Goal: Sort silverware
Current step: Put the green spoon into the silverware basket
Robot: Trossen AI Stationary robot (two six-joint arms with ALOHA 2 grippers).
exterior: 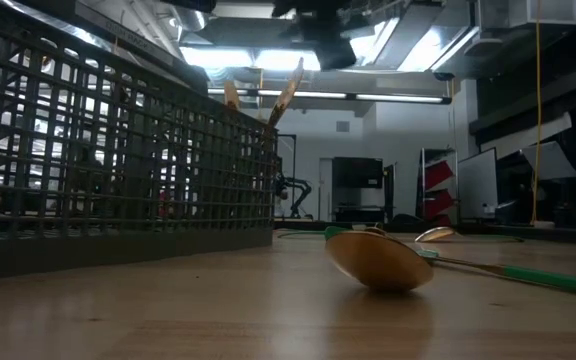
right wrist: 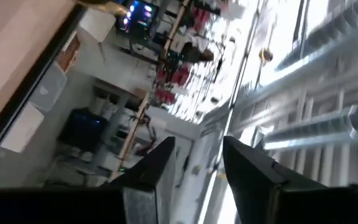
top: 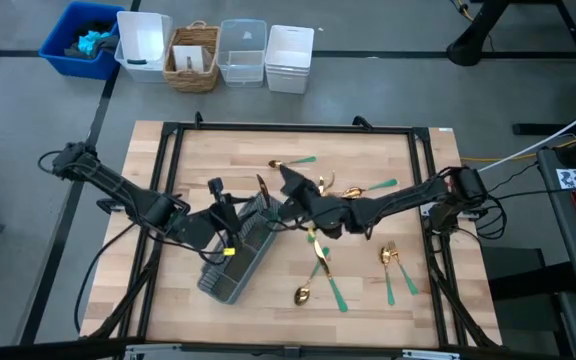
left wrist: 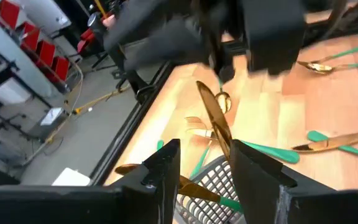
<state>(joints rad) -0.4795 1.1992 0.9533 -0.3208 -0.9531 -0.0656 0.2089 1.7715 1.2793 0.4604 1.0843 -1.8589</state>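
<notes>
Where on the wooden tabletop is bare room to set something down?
Free: the strip of light wooden tabletop behind the grey mesh caddy, and the near-right corner. Crowded: the middle, where both arms and gold, green-handled silverware cluster.

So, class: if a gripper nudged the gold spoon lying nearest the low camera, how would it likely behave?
The spoon would probably slide or pivot rather than roll: it rests on its rounded bowl on the smooth wooden table. It looks rigid and polished, so likely slippery to pinch. The slim green handle suggests it is light.

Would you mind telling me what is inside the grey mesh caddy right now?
A few gold pieces of silverware stand up out of the caddy at one end; the mesh walls and both arms hide whatever else it holds.
</notes>
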